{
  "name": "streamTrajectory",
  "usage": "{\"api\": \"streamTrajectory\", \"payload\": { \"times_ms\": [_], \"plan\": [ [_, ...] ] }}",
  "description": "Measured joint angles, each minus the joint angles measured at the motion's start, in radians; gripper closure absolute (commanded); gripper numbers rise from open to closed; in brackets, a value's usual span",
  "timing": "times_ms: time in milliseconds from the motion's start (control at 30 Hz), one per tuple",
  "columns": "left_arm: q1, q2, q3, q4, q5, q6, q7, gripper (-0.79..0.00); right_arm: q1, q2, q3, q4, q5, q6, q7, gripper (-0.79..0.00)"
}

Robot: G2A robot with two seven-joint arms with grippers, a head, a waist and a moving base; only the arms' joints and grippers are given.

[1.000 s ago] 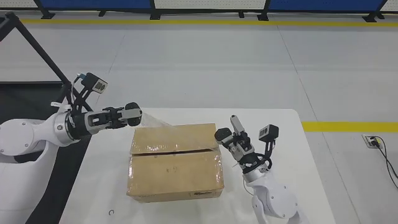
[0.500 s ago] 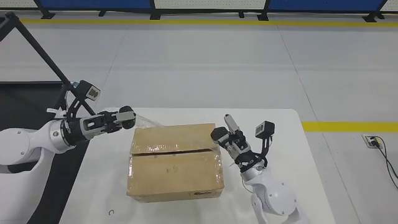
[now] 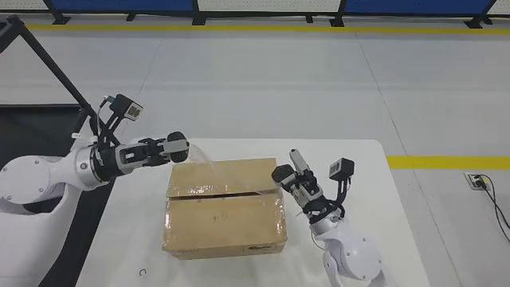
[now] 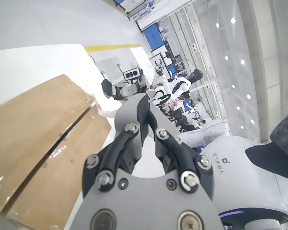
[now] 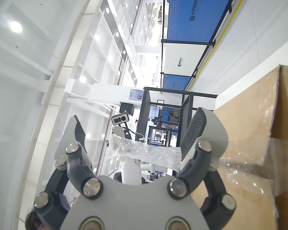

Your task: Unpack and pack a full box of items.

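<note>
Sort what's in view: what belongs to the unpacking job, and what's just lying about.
Job: cardboard box, flaps closed; clear tape running from it to the shut left gripper; open right gripper beside the box.
Lying about: small ring on the table; power socket on the floor.

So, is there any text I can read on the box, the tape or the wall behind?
On the cardboard box, top flap: a few small dark marks, too small to read.
On the box's front lower edge: a dark printed strip, too small to read.
On the clear tape: no print.
On the blue wall panel: dark brand lettering, not copied here.
</note>
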Motion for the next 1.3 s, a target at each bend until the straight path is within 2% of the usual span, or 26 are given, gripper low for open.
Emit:
{"api": "streamTrajectory", "payload": {
  "times_ms": [167,467,567,833,1067,1300],
  "plan": [
    [-0.045,-0.013,0.050,-0.002,0.007,-0.007,0.027,0.000,-0.040,0.007,0.018,-0.021,0.032,-0.059,0.045,-0.785],
    [-0.090,-0.031,0.092,0.000,0.003,-0.041,0.105,0.000,-0.123,0.031,0.046,-0.084,0.088,-0.288,0.292,-0.785],
    [-0.081,-0.031,0.095,-0.008,0.010,-0.037,0.119,0.000,-0.130,0.036,0.041,-0.102,0.026,-0.277,0.307,-0.785],
    [-0.080,-0.031,0.095,-0.008,0.010,-0.036,0.118,0.000,-0.105,0.038,-0.019,-0.118,-0.159,-0.141,0.220,-0.785],
    [-0.080,-0.031,0.095,-0.008,0.010,-0.036,0.118,0.000,-0.078,0.045,-0.026,-0.093,-0.148,-0.124,0.256,-0.785],
    [-0.068,-0.030,0.091,-0.016,0.019,-0.032,0.130,0.000,-0.093,0.051,0.006,-0.086,-0.032,-0.190,0.240,-0.785]
  ]
}}
